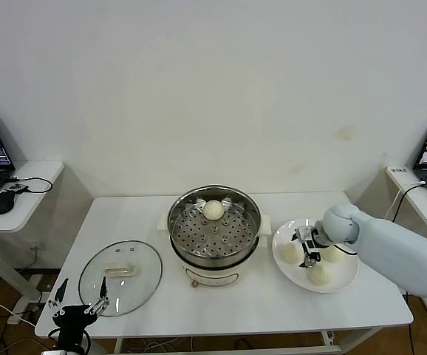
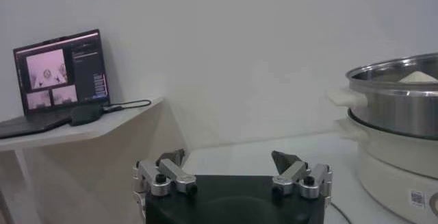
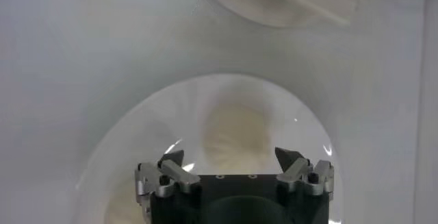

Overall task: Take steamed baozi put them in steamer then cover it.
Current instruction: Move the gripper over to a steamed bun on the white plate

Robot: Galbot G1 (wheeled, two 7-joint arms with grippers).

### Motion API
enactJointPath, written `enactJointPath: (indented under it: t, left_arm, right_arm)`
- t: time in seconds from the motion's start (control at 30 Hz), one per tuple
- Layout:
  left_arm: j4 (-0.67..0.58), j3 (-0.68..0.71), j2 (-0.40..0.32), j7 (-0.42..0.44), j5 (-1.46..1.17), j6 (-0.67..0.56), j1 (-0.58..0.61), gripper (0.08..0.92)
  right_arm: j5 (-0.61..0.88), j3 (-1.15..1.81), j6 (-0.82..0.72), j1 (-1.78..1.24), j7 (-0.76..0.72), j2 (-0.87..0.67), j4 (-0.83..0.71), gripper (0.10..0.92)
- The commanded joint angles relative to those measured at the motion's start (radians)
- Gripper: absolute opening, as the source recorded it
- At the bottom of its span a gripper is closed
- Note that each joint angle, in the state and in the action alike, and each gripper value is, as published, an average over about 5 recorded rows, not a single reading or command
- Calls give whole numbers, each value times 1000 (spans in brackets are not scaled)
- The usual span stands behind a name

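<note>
**Right end effector poised over the plate of baozi, one bun already in the steamer**

At the left of the white worktop (image 1: 272, 296), the left end effector (image 1: 78, 305) was held raised at the near edge, its fingers spread apart and gripping nothing. Just beyond it the cover (image 1: 120, 276), clear glass with a cream handle, lay flat on the worktop, apart from the steamer.

In the middle stood the steamer (image 1: 214, 229), its steel basket uncovered on the white pot base. A single steamed baozi (image 1: 213, 210) rested on the perforated floor toward the far side of the basket. The left wrist view showed the steamer's wall (image 2: 397, 102) off to one side of the idle left end effector (image 2: 233, 167).

To the right, the white plate (image 1: 346, 277) held three more buns: one on its left side (image 1: 292, 252), one at the near side (image 1: 318, 274), and one on the far right (image 1: 335, 254). The right end effector (image 1: 307, 248) hung over the plate, between the left bun and the right one, its fingers parted and empty. In the right wrist view, a bun (image 3: 236, 136) lay directly ahead of the open fingers (image 3: 233, 160), centred between them, with no contact visible.
</note>
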Motion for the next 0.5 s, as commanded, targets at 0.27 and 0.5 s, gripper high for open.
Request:
enactJointPath:
  t: [0.27,0.5]
  left_arm:
    - [21,-2,2,0,-7,0,-12,823]
    - [23,-1,1,0,-8,0,-14,823]
  right_arm:
    - [-30,9,-8,-10,-20,75,-88,779]
    - [-29,10,-13,-6,-39,67,-86,656]
